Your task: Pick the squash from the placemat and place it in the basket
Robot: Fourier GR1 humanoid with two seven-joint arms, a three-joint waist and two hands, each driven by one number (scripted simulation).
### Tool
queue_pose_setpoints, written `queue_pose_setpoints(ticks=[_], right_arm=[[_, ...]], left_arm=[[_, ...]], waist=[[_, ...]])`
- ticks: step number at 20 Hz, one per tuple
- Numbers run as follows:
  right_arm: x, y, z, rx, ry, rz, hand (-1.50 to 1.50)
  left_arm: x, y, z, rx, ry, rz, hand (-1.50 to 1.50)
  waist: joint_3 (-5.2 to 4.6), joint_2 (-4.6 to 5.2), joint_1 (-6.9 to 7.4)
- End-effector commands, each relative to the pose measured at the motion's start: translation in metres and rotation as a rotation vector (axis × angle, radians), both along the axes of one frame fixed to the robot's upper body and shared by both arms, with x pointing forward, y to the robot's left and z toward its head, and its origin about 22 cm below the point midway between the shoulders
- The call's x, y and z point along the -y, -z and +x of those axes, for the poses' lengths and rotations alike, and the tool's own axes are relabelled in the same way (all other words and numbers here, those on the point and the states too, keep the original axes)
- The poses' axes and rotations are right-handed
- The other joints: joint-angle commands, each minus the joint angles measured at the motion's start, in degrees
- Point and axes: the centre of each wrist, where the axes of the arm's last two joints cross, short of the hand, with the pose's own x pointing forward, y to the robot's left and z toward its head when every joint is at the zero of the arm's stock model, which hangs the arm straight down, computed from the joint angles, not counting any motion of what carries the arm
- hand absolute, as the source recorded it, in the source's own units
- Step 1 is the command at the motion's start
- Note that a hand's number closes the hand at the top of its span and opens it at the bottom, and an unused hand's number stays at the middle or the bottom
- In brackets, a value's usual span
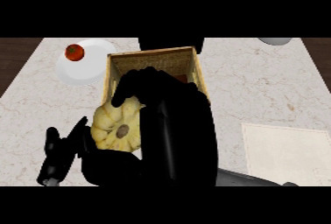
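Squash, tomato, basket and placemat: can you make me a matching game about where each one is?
Things:
1. squash
2. tomato
3. basket
4. placemat

Places:
A. on the white plate
B. flat on the counter at the view's right, nothing on it
C. held by the right hand, off the placemat, near the basket
D. standing at the middle of the counter, beside the plate

Pairs: 1-C, 2-A, 3-D, 4-B
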Motion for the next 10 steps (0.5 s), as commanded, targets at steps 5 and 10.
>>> queue_pose_setpoints(ticks=[5, 10], right_arm=[[-0.026, -0.064, 0.023, -0.115, 0.174, 0.127, 1.5], [-0.045, -0.091, 0.047, -0.141, 0.23, 0.078, 1.5]], left_arm=[[0.001, 0.01, -0.001, -0.071, -0.011, -0.008, 0.0], [-0.001, 0.011, 0.001, -0.074, -0.024, 0.002, 0.0]], waist=[[-0.35, 0.81, 0.0], [-0.27, 1.26, -0.6]])
